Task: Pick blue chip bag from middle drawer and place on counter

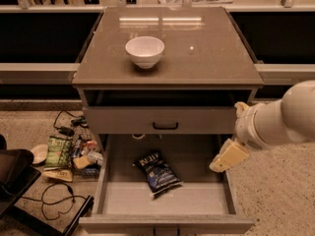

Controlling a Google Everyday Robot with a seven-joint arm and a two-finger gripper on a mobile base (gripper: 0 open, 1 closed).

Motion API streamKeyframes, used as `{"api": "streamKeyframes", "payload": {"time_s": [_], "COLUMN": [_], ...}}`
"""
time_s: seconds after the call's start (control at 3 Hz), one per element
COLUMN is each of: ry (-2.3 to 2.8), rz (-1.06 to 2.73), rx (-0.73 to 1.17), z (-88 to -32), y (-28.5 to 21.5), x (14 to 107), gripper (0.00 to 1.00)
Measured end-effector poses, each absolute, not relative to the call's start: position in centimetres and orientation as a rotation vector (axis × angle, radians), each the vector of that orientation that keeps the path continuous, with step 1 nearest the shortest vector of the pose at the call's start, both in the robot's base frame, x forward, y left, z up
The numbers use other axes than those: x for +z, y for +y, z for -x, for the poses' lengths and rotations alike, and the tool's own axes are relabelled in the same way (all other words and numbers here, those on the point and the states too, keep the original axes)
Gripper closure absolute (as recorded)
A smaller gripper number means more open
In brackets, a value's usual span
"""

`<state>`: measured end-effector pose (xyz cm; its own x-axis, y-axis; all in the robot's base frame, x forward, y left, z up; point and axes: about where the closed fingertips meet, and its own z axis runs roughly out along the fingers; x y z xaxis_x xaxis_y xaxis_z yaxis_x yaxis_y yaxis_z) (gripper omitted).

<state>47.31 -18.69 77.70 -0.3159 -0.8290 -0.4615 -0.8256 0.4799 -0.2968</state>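
The blue chip bag [156, 173] lies flat on the floor of the open middle drawer [197, 196], left of centre, with its white lettering towards the back. The counter [206, 53] is the glossy top of the grey cabinet above. My gripper [227, 156] hangs from the white arm [280, 122] at the right, just above the drawer's right side wall. It is to the right of the bag and apart from it, holding nothing that I can see.
A white bowl [144, 50] stands on the counter, left of centre. A shallower drawer with a black handle [165, 126] sits slightly open above the middle drawer. A green bag [59, 151], litter and cables [54, 200] lie on the floor at the left.
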Motion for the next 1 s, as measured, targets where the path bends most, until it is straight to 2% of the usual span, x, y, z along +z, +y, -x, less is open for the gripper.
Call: {"api": "streamKeyframes", "payload": {"time_s": [0.67, 1.0], "ry": [2.183, 2.207], "rz": [1.266, 1.259], "rx": [0.002, 0.048], "z": [-48.4, -47.8], "y": [-18.6, -16.8], "x": [74.5, 70.9], "gripper": [0.00, 0.00]}}
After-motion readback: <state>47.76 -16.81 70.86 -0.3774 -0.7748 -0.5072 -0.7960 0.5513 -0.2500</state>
